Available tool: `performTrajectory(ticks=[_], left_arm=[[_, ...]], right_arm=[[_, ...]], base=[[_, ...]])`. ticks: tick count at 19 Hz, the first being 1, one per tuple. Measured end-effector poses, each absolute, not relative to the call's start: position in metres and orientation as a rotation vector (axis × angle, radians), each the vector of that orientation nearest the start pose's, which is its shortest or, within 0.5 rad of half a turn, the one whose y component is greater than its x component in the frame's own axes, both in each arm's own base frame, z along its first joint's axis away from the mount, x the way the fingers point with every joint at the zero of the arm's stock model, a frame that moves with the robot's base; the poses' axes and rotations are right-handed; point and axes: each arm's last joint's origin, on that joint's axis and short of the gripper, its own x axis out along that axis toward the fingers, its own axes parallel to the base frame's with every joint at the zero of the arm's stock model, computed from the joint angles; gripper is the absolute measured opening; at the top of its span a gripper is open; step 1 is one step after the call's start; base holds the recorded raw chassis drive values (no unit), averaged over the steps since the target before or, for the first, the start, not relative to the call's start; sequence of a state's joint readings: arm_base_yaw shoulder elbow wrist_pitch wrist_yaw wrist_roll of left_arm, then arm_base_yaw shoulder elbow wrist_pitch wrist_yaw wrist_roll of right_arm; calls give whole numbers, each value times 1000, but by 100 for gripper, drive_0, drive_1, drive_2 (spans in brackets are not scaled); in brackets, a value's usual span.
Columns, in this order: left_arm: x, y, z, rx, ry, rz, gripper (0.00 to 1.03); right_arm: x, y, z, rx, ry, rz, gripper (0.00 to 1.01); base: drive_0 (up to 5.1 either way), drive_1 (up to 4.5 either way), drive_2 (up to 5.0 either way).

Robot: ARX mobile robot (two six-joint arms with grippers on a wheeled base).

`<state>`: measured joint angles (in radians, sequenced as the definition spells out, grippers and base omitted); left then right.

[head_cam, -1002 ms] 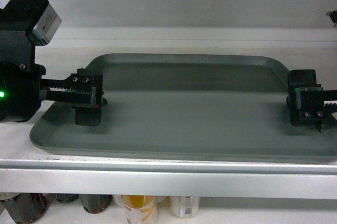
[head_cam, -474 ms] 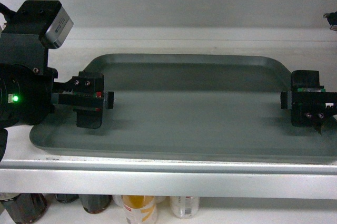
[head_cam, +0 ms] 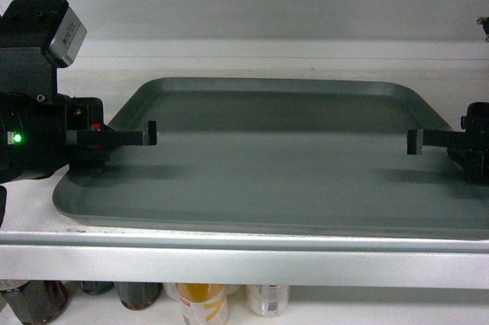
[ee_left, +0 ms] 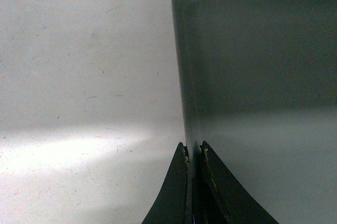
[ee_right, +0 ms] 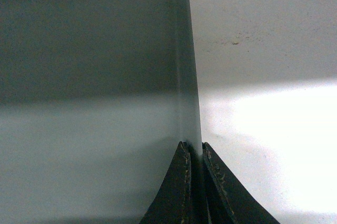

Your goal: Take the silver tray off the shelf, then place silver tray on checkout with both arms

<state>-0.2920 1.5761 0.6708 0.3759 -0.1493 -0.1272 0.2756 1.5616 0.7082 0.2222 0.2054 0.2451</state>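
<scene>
the silver tray (head_cam: 275,164) lies flat on the shelf (head_cam: 244,252), its long front rim running just behind the shelf's pale front edge strip, and it takes up most of the board from side to side.

the left gripper (head_cam: 145,135) comes in from the left over the tray's short left side, with its grey-capped camera block (head_cam: 65,30) riding above the arm and a small green light glowing on the black body. from its wrist, the 2 dark fingers (ee_left: 176,192) are pinched together on the tray's left rim (ee_left: 185,103), one finger outside over the white board and the other inside over the tray floor, with only the thin metal edge between them.

the right gripper (head_cam: 416,141) reaches in from the right at about the same height. its wrist view shows the same thing mirrored: 2 fingers (ee_right: 216,192) closed onto the tray's right rim (ee_right: 190,92), the edge caught in the narrow slot between them.

so both pincers are nearly fully closed, each gripping a short side of the tray, well apart from one another.

under the shelf, the tops of a few bottles and cans (head_cam: 202,302) show on a lower level.
</scene>
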Motion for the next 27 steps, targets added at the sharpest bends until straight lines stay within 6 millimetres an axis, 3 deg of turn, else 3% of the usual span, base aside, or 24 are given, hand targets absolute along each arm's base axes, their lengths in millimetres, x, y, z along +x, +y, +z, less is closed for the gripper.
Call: performTrajectory(ticks=[4, 8, 21, 27], left_arm=[[286, -83, 165, 1, 529, -93, 3], [275, -80, 187, 48, 491, -73, 3], [247, -76, 228, 73, 415, -52, 3], [243, -76, 227, 58, 468, -46, 3]], right_arm=[[284, 80, 171, 91, 604, -3, 3], [267, 87, 201, 90, 530, 14, 3], [240, 91, 235, 97, 451, 24, 3], [239, 89, 231, 66, 521, 18, 3]], base=[[0, 0, 0], [0, 0, 0], [0, 0, 0], [0, 0, 0]])
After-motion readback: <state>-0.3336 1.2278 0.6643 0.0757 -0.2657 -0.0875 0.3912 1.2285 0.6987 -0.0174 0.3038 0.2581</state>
